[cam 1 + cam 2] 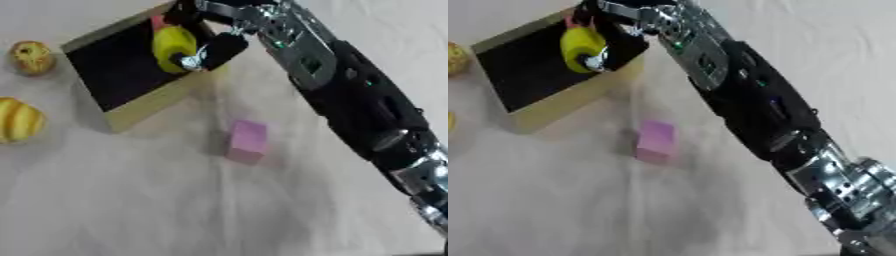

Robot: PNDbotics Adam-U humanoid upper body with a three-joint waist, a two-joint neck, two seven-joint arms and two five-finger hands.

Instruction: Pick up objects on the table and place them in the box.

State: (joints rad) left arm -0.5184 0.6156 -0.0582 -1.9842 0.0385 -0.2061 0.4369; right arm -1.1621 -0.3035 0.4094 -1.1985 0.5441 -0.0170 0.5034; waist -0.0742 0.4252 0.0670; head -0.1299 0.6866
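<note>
Left eye view is showing the yellow object (173, 46) hanging over the dark inside of the box (144, 107), near its far right corner, and I am holding it there in my right hand (214, 47). My fingers are curling round its right side, with a silvery fingertip showing against its lower edge; something reddish is peeking out just behind it, and I cannot tell what that is. I cannot say whether the yellow object is already touching the box floor or hanging a little above it.

I am judging this to be the placing step: the carry is done and the release is what is left. The next move is calling for me to straighten my fingers so the object is dropping inside the walls, then to lift my hand straight up without catching the box's near right wall, which is lying just under my wrist.

Other things are waiting on the table (175, 210). A pink block (248, 141) is lying on the cloth in front of the box, well apart from my hand. A round yellowish fruit (32, 57) is sitting left of the box, and a striped yellow object (17, 120) is sitting at the left edge below it. My left hand is not showing in either view.
</note>
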